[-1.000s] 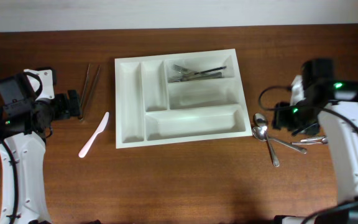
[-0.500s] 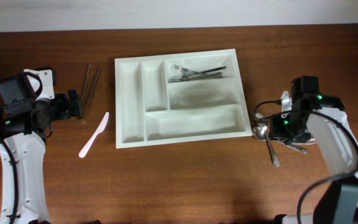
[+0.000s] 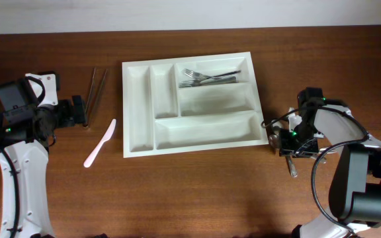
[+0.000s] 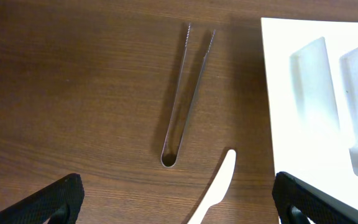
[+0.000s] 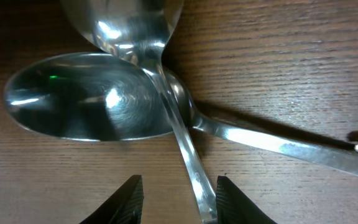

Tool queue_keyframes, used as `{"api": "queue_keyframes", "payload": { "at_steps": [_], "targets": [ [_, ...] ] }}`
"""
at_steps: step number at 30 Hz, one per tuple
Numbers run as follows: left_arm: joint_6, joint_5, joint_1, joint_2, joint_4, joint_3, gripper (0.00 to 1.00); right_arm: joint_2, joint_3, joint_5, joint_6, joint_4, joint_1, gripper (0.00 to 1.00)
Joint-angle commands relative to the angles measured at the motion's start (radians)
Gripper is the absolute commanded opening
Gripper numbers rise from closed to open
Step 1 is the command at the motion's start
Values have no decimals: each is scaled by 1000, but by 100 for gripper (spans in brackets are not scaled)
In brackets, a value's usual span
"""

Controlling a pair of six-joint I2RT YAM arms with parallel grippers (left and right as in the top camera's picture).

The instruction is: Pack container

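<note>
The container (image 3: 137,106), a white five-compartment cutlery tray, lies at the table's middle, with several forks (image 3: 207,77) in its top right compartment. Its left edge shows in the left wrist view (image 4: 303,93). My right gripper (image 3: 288,140) is low over a few metal spoons (image 3: 278,137) just right of the tray. In the right wrist view its open jaws (image 5: 178,199) straddle one spoon handle (image 5: 188,155), below a spoon bowl (image 5: 86,96). My left gripper (image 3: 84,111) is open and empty (image 4: 179,205), above the table near the tongs.
Metal tongs (image 3: 96,89) lie left of the tray, also in the left wrist view (image 4: 188,93). A white plastic knife (image 3: 100,143) lies below them (image 4: 216,193). More metal cutlery lies under my right arm.
My right arm has moved down, from higher above the spoons to low over them. The left arm has not moved.
</note>
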Motion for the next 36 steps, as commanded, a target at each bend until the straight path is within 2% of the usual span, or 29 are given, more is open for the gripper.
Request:
{"api": "queue_keyframes", "payload": {
  "at_steps": [1,8,13,18,25,32,36],
  "targets": [
    [13,14,3,3,3,20,99,3,-19,-13,26,23,-5,38],
    [13,14,3,3,3,20,99,3,-92,-11,59,120,-5,38],
    [13,14,3,3,3,20,99,2,-100,-3,65,134,-5,24],
    [13,14,3,3,3,20,99,-5,-97,1,65,132,-5,4],
    [13,14,3,3,3,20,99,-108,-19,7,65,97,-5,4],
    [13,14,3,3,3,20,99,-296,217,-5,62,-24,13,4],
    [13,14,3,3,3,20,99,-338,307,-29,-13,-38,80,4]
  ]
}}
